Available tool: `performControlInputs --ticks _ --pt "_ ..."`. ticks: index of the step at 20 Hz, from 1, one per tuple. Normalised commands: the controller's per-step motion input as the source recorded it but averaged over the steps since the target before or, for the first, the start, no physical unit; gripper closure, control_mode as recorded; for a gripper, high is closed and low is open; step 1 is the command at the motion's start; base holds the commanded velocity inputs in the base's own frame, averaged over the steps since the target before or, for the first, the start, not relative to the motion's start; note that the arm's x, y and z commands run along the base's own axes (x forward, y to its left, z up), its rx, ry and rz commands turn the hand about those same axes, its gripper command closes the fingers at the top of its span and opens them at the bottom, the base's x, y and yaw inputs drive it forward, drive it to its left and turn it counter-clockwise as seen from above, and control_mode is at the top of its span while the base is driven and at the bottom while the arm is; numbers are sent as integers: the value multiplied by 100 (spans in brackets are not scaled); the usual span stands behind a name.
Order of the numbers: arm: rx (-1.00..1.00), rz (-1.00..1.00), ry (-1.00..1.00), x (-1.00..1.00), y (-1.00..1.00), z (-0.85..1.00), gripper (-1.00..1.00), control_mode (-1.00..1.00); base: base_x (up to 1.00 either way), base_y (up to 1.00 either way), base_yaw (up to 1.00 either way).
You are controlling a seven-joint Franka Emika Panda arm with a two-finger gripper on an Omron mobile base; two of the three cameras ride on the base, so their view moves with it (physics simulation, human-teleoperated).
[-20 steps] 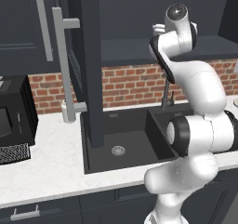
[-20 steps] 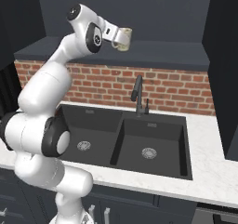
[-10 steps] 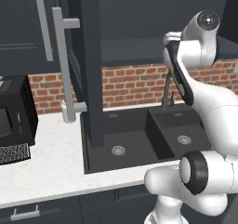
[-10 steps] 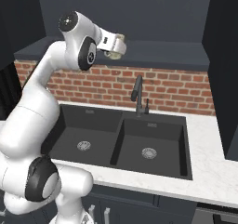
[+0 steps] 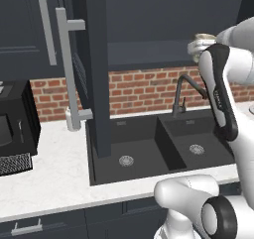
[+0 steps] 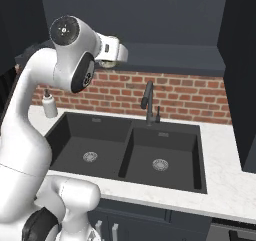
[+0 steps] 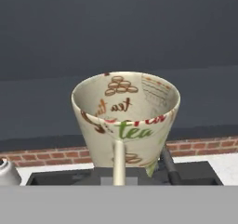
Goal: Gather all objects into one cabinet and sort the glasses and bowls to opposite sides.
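My gripper [image 7: 119,174] is shut on the handle of a pale cream cup [image 7: 125,116] printed with "tea". The cup [image 5: 197,42] hangs high over the sink, level with the open shelf [image 5: 144,54] of the dark wall cabinet, whose door [image 5: 94,84] stands open to the left. In the right base view the cup [image 6: 106,63] sits under the white hand, in front of the cabinet shelf [image 6: 170,60]. The cabinet's dark inside [image 7: 116,32] lies straight ahead of the hand. The bowls are out of view.
A black double sink [image 5: 163,149] with a dark faucet [image 6: 147,102] lies below, backed by a brick wall [image 6: 190,97]. A black microwave [image 5: 12,129] stands at the left and a soap dispenser [image 6: 49,105] on the counter. Another open door [image 6: 240,75] hangs at the right.
The arm has swung and reposed. The hand with the cup has shifted right in the left base view and slightly down-left in the right base view. The grip is unchanged.
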Motion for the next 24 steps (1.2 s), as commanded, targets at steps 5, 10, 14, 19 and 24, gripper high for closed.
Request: performControlInputs --ticks 5,10,14,19,24 --pt "-6 5 0 -96 78 27 100 -100 0 0 0" --pt "-7 0 0 -100 74 3 100 -100 0 0 0" --pt "-1 0 0 -97 14 0 100 -100 0 0 0" --pt "1 0 0 -85 -9 0 100 -100 0 0 0" --pt "4 0 0 -46 -17 0 100 -100 0 0 0"
